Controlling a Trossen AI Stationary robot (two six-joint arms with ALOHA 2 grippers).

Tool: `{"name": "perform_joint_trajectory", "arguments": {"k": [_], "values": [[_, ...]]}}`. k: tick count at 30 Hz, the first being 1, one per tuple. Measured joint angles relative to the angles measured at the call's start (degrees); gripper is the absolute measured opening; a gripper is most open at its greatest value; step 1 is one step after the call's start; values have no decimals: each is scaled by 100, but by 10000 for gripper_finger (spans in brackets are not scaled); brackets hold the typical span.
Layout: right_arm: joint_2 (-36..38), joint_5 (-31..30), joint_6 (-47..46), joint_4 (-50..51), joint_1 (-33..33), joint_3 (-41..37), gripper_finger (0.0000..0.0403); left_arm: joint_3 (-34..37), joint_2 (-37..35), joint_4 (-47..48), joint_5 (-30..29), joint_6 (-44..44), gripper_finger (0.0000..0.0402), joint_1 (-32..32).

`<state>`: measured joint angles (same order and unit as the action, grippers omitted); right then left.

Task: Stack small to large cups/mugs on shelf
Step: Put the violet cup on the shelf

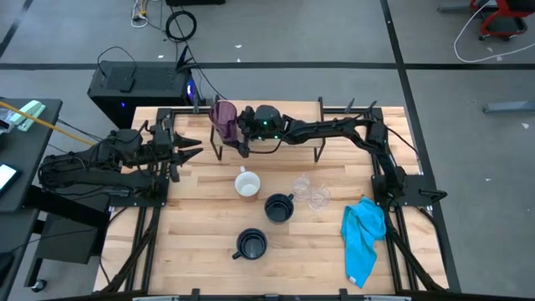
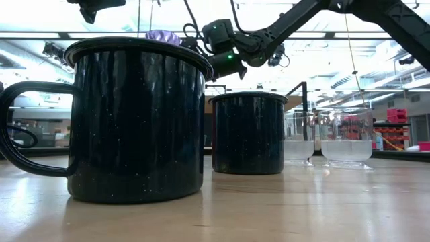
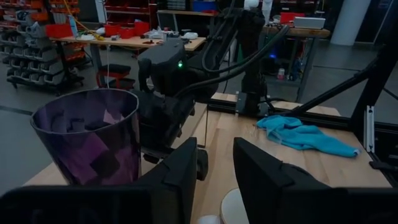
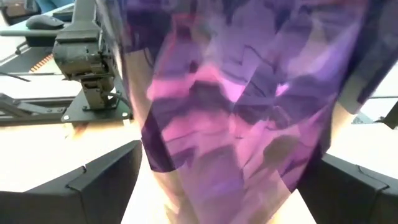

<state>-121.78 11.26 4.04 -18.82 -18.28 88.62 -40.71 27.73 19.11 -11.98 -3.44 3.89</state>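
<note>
Looking down from above, we see our right gripper (image 1: 236, 128) reaching across the far side of the table, its fingers open around the purple tumbler (image 1: 223, 117), which sits at the left end of the shelf (image 1: 288, 144). Our right wrist view fills with that tumbler (image 4: 236, 106), translucent and empty, a dark finger (image 4: 93, 186) on each side of it. Our left gripper (image 1: 191, 149) waits just left of the shelf, fingers spread a little; its wrist view shows the tumbler's (image 3: 90, 137) open mouth with nothing inside.

On the tabletop (image 1: 192, 242) stand the white-and-orange mug (image 1: 247, 184), a dark navy mug (image 1: 278, 207) near the middle, a second navy mug (image 1: 250, 243) nearest us, and two small clear glasses (image 1: 309, 193) side by side; all look empty. A bright blue cloth (image 1: 363, 236) lies at the right.

Only the low view shows the near navy mug's (image 2: 138, 121) handle in profile, and the glasses' (image 2: 347, 138) thick bases.
</note>
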Motion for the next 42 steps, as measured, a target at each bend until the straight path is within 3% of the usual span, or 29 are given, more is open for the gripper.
{"name": "perform_joint_trajectory", "arguments": {"k": [19, 38, 42], "values": [[250, 235, 262, 985, -84, 31, 400, -4, 2, -2, -1, -23, 110, 1], [247, 211, 1019, 3545, -84, 1183, 400, -4, 2, 34, -3, -31, 110, 1], [243, 211, 1111, 4470, -84, 1523, 400, -4, 2, 69, -3, -35, 110, 1]]}}
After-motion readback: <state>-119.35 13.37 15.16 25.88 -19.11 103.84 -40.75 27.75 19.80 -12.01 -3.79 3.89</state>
